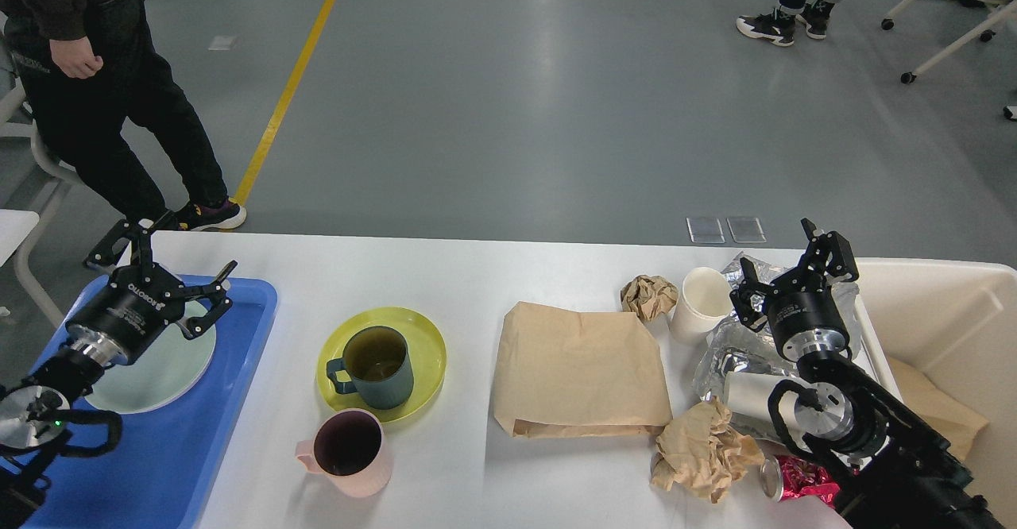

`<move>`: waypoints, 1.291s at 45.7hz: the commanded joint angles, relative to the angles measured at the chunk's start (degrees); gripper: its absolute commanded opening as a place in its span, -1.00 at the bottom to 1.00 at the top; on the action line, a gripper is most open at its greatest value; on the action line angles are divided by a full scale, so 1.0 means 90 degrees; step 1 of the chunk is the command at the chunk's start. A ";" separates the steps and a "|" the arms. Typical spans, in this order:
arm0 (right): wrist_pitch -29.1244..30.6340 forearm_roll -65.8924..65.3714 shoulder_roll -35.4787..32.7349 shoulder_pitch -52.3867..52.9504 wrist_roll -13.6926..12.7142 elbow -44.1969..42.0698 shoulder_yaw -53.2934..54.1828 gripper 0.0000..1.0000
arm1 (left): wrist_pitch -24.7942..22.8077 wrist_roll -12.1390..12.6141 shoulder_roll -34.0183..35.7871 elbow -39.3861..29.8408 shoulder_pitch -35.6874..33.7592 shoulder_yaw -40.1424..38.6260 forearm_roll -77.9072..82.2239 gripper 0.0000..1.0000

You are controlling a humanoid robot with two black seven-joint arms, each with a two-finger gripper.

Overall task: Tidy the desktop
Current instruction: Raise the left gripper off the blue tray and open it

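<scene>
Nearest, on the white desktop (469,489) spanning the middle of the view: one pink mug (347,451), one crumpled brown paper wad (703,451), one red can (794,481) lying by the right arm. Further in: one teal mug (375,368) standing on one yellow plate (421,338), one flat brown paper bag (580,370), one white cylinder (751,394) on crinkled silver foil (727,354). Farther: second, smaller paper wad (647,294), one white paper cup (701,294). Barely begun, by the look of it: only one pale green plate (159,370) in the blue tray (238,370) and brown paper in the cream bin (945,322); two mugs, a plate and all the litter left. Left gripper (163,263) spread wide, empty, over the tray's far end; right gripper (790,267) parted, empty, over the foil.
</scene>
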 commanded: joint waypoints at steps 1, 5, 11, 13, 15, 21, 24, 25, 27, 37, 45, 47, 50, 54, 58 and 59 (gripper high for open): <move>0.0000 0.0000 0.0000 0.0000 -0.0001 0.0001 0.0005 1.00 | 0.0015 0.0034 0.0702 0.0009 -0.1013 0.1916 0.0048 0.95; 0.0000 0.0000 0.0000 0.0000 -0.0001 0.0001 -0.0005 1.00 | -0.0004 0.0044 0.1141 -0.0021 -0.1998 0.3556 0.0097 0.95; 0.0000 0.0000 -0.0001 0.0000 -0.0001 0.0001 -0.0005 1.00 | -0.0267 0.0015 0.1318 -0.0060 -0.4342 0.6945 0.0107 0.95; 0.0000 0.0000 -0.0010 0.0000 -0.0011 0.0010 -0.0005 1.00 | -0.0385 0.0005 0.1308 -0.0050 -0.4879 0.7639 0.0097 0.95; 0.0000 0.0000 -0.0001 0.0000 -0.0001 0.0001 0.0005 1.00 | -0.0492 0.0025 0.1318 -0.0060 -0.5300 0.8284 0.0107 0.95; 0.0000 0.0000 -0.0010 0.0000 -0.0001 0.0001 0.0005 1.00 | -0.0590 0.0035 0.1230 -0.0069 -0.6364 0.9691 0.0117 0.95; 0.0000 0.0000 -0.0010 0.0000 -0.0011 0.0001 0.0005 1.00 | -0.0600 0.0035 0.1055 -0.0079 -0.6765 1.0131 0.0117 0.95; 0.0000 0.0000 -0.0010 0.0000 -0.0001 0.0001 -0.0005 1.00 | -0.0610 0.0035 0.0977 -0.0089 -0.6892 1.0278 0.0117 0.95; 0.0000 0.0000 -0.0010 0.0000 -0.0001 0.0001 0.0005 1.00 | -0.0610 0.0035 0.0821 -0.0147 -0.7175 1.0580 0.0117 0.95; 0.0000 0.0000 -0.0010 0.0000 -0.0001 0.0001 -0.0005 1.00 | -0.0610 -0.0063 -0.0077 -0.1464 -0.9157 1.2778 0.0097 0.95; 0.0000 0.0000 -0.0010 0.0000 -0.0011 0.0001 -0.0005 1.00 | -0.0746 -0.0004 -0.0898 -0.2939 -1.0690 1.3920 0.0088 0.95; 0.0000 0.0000 -0.0001 0.0000 -0.0001 0.0001 -0.0005 1.00 | -0.0815 -0.0014 -0.1132 -0.3378 -1.1042 1.4204 0.0029 0.95; 0.0000 0.0000 -0.0001 0.0000 -0.0011 0.0001 -0.0005 1.00 | -0.0893 -0.0014 -0.1318 -0.4091 -1.1589 1.4438 0.0019 0.95; 0.0000 0.0000 -0.0010 0.0000 -0.0001 0.0001 -0.0005 1.00 | -0.0903 0.0034 -0.1533 -0.5136 -1.2331 1.4595 0.0029 0.94; 0.0000 0.0000 -0.0010 0.0000 -0.0001 0.0001 -0.0005 1.00 | -0.0893 0.0044 -0.2069 -0.5596 -1.2830 1.4888 -0.0010 0.94; 0.0000 0.0000 -0.0010 0.0000 -0.0001 0.0001 -0.0005 1.00 | -0.0912 0.0035 -0.2216 -0.5635 -1.2918 1.4956 -0.0049 0.94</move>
